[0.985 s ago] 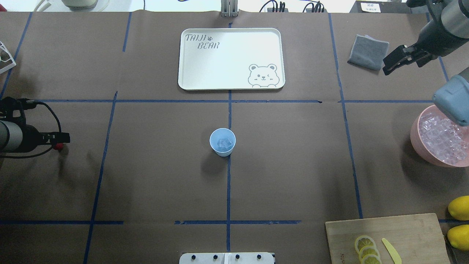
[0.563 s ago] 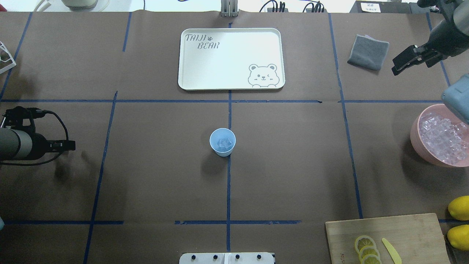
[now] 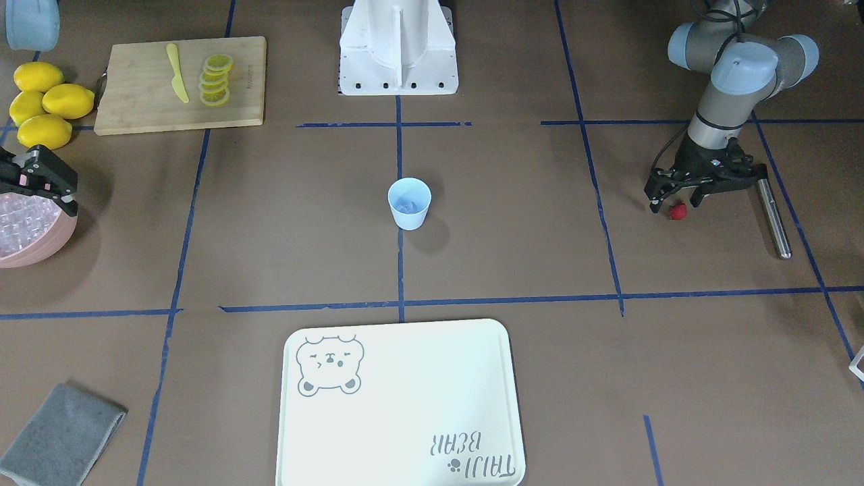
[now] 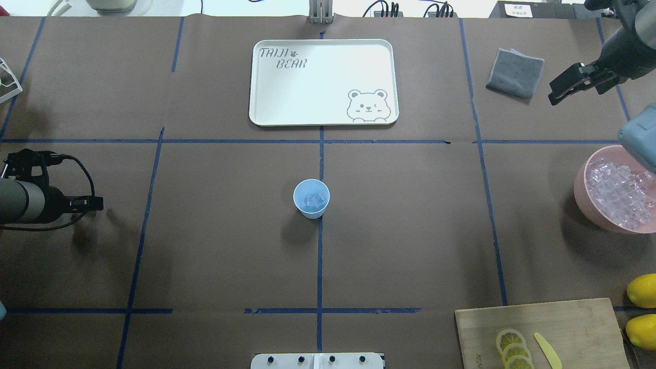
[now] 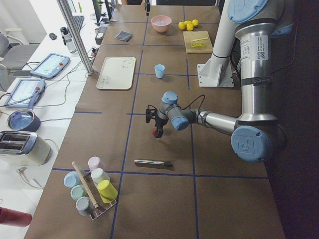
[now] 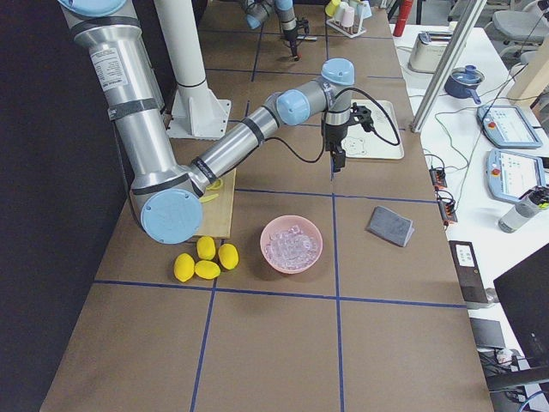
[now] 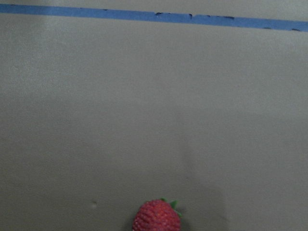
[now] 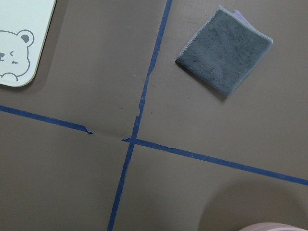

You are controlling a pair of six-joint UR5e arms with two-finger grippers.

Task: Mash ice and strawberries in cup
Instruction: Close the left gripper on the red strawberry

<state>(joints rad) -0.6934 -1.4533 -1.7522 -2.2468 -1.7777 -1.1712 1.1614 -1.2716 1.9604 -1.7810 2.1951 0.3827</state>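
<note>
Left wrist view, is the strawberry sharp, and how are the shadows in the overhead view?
Left wrist view: the strawberry is fairly sharp but cut off by the bottom edge. Overhead view: the cup casts a soft, diffuse shadow.

Bright, even overhead light; soft shadows by cup (image 4: 311, 199) and pink bowl (image 4: 580, 202); tray (image 3: 405, 432) slightly glary; left wrist view soft.

Near R arm (image 6: 249, 129) stretched over brown table (image 6: 274, 343), R gripper (image 6: 337, 160) pointing down, bear tray (image 6: 386, 130) behind it, pink bowl (image 6: 265, 237) of ice cubes (image 6: 292, 246), 4 lemons (image 6: 206, 259) beside bowl, grey cloth (image 6: 390, 226) nearby, far L arm (image 6: 273, 10) at top.
</note>
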